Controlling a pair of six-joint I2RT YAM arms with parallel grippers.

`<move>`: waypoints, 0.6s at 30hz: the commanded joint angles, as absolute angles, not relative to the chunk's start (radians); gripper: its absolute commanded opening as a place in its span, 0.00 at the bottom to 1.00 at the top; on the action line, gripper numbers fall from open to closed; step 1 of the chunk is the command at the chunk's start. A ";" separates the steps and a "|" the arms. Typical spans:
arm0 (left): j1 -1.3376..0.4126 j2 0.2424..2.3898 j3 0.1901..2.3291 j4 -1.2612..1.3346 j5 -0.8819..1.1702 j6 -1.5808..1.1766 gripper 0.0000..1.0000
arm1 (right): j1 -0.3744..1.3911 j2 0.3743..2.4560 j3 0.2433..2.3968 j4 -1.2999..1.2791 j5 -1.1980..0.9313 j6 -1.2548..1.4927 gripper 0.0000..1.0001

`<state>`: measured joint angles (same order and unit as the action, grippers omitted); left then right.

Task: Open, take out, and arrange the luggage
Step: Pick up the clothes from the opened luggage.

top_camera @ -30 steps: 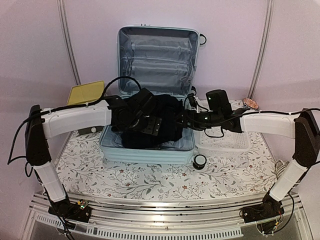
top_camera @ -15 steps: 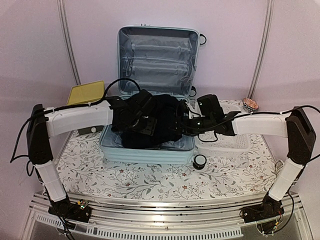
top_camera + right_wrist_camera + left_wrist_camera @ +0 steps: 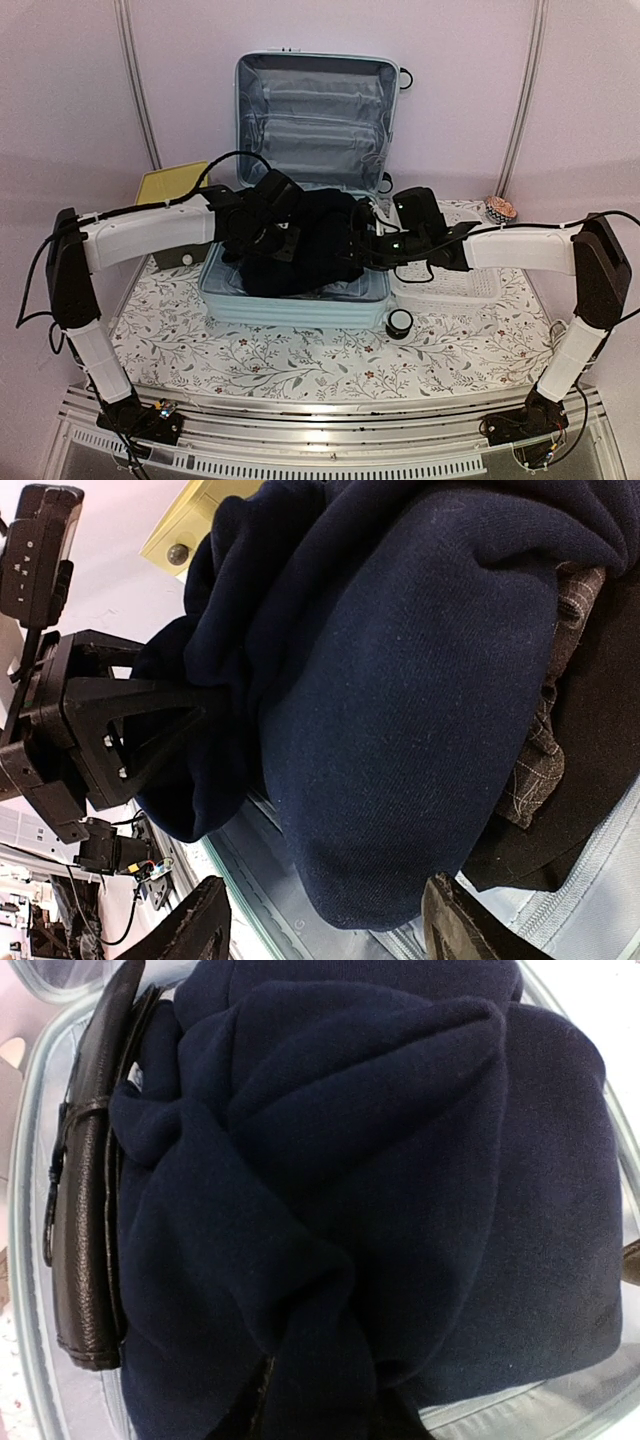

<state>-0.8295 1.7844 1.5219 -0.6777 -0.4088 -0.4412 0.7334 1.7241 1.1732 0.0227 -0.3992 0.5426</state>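
While the left tool [image 3: 195,715] pinches soft navy cloth [image 3: 380,1160] above the hard-shell mint luggage [image 3: 290,305], the right tool [image 3: 325,925] gapes open.

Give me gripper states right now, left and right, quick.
Left gripper: closed, pinching the navy garment.
Right gripper: open, fingers spread toward that garment, holding nothing.

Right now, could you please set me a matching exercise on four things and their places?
1. pale mint-blue hard-shell suitcase
2. dark navy fabric garment
3. white lattice plastic basket
4. flat yellow-topped box

A. left of the suitcase
B. lying open, lid upright
C. piled in the suitcase
D. right of the suitcase

Pairs: 1-B, 2-C, 3-D, 4-A.
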 commanded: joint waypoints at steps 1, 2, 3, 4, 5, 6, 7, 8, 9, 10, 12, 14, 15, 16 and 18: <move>-0.798 1.755 1.525 -0.695 -0.410 -0.410 0.25 | 0.741 1.748 1.201 0.035 -0.393 0.545 0.67; -0.797 1.756 1.527 -0.695 -0.408 -0.408 0.25 | 0.742 1.748 1.201 0.035 -0.393 0.546 0.67; -0.795 1.757 1.530 -0.694 -0.405 -0.407 0.25 | 0.742 1.749 1.200 0.035 -0.393 0.545 0.67; -0.795 1.760 1.534 -0.696 -0.405 -0.406 0.25 | 0.742 1.749 1.201 0.035 -0.393 0.545 0.67; -0.795 1.764 1.540 -0.700 -0.405 -0.406 0.25 | 0.743 1.750 1.200 0.035 -0.393 0.545 0.67; -0.794 1.768 1.545 -0.703 -0.405 -0.404 0.25 | 0.743 1.753 1.201 0.035 -0.393 0.545 0.67; -0.793 1.770 1.551 -0.705 -0.403 -0.404 0.24 | 0.743 1.755 1.201 0.035 -0.391 0.546 0.67; -0.793 1.772 1.558 -0.706 -0.396 -0.402 0.22 | 0.743 1.759 1.201 0.034 -0.392 0.546 0.67; -0.792 1.773 1.566 -0.706 -0.385 -0.398 0.17 | 0.743 1.765 1.200 0.034 -0.393 0.546 0.66; -0.792 1.774 1.577 -0.706 -0.372 -0.394 0.13 | 0.742 1.773 1.201 0.031 -0.392 0.547 0.65; -0.792 1.776 1.602 -0.708 -0.352 -0.384 0.04 | 0.742 1.795 1.243 0.016 -0.386 0.548 0.64; -0.793 1.777 1.629 -0.715 -0.342 -0.376 0.00 | 0.743 1.818 1.263 0.002 -0.376 0.554 0.63; -0.793 1.776 1.643 -0.719 -0.339 -0.371 0.00 | 0.743 1.828 1.271 -0.004 -0.362 0.556 0.61; -0.793 1.776 1.658 -0.725 -0.336 -0.365 0.00 | 0.743 1.838 1.278 -0.008 -0.357 0.562 0.57; -0.792 1.775 1.687 -0.732 -0.322 -0.351 0.00 | 0.743 1.844 1.286 -0.006 -0.362 0.565 0.45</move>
<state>-0.8108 1.7821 1.6112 -0.7387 -0.3477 -0.3870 0.7341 1.8137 1.2438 -0.0044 -0.3847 0.5549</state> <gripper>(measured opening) 0.069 0.537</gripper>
